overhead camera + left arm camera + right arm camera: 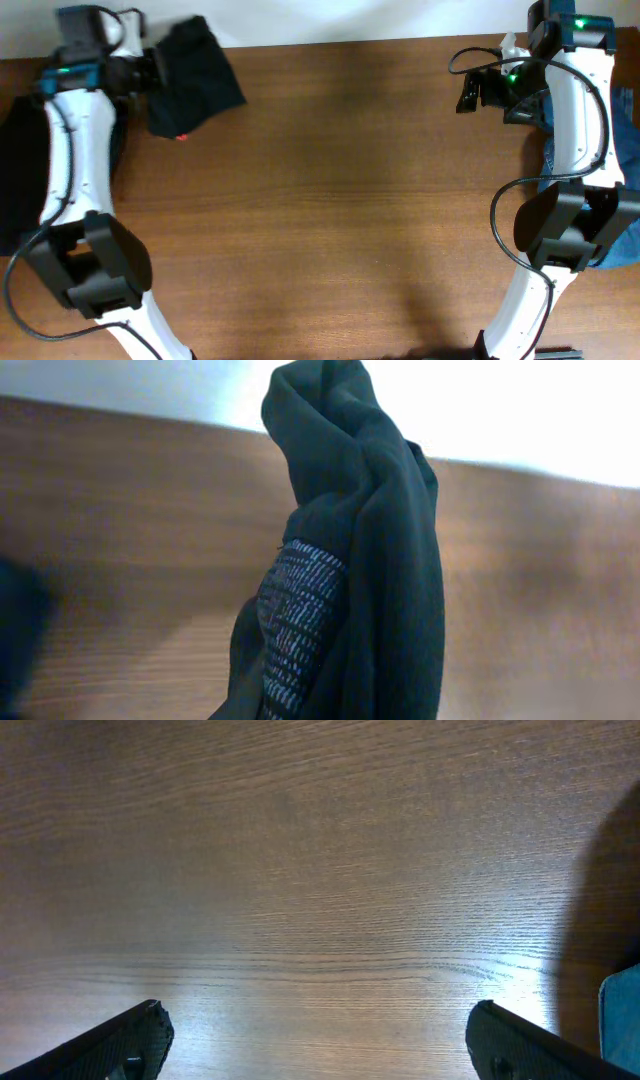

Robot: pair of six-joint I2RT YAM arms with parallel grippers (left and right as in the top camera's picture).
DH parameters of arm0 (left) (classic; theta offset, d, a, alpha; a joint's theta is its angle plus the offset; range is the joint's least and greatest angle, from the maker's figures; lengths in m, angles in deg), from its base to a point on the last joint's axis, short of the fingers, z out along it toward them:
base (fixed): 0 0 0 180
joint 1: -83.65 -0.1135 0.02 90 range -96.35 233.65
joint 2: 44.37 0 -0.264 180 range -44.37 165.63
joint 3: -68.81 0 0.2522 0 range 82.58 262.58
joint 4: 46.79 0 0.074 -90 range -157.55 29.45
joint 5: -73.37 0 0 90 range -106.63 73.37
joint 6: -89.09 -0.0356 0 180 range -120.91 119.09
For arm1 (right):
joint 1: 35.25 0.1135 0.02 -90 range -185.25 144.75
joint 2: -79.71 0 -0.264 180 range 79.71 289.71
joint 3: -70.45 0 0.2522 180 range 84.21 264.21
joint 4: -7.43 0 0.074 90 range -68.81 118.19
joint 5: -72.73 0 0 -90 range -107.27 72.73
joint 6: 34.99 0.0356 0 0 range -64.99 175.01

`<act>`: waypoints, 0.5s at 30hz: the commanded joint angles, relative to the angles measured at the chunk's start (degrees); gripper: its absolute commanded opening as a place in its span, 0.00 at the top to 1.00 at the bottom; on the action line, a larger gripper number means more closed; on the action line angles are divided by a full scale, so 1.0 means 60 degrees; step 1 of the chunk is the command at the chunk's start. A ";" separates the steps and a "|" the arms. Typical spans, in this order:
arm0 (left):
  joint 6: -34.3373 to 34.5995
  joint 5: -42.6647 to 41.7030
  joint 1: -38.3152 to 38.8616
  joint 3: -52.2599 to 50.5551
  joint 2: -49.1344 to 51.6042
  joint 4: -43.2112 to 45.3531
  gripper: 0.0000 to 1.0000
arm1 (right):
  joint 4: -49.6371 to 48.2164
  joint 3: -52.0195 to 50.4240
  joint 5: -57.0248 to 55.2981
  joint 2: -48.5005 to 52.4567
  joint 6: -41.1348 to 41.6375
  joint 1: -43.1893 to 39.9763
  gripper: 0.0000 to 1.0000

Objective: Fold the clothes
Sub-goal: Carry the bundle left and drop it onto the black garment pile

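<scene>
Overhead: the left gripper is closed on a bunch of the trousers. The black cloth spreads just ahead of its jaws, at the far edge of the table. The right gripper stands wide, with nothing between its jaws. The denim lies behind it, under the arm.

Left wrist: the trousers hang bunched directly in front of the jaws, with the grey waistband low. The fingers themselves are hidden.

Right wrist: the fingertips are far apart, and only bare table is between them. A blue edge of denim shows just outside one finger.
</scene>
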 commanded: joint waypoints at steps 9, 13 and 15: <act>0.1031 -0.0098 -0.2390 0.1038 -0.0321 -0.0860 1.00 | -0.0004 0.0149 -0.0044 -0.0255 0.0044 -0.0018 0.01; 0.1086 -0.0106 -0.3282 0.1038 -0.0321 -0.1151 1.00 | -0.0004 0.0149 -0.0044 -0.0255 0.0044 -0.0018 0.01; 0.1089 -0.0106 -0.3730 0.1038 -0.0321 -0.1268 1.00 | -0.0004 0.0149 -0.0044 -0.0255 0.0044 -0.0018 0.01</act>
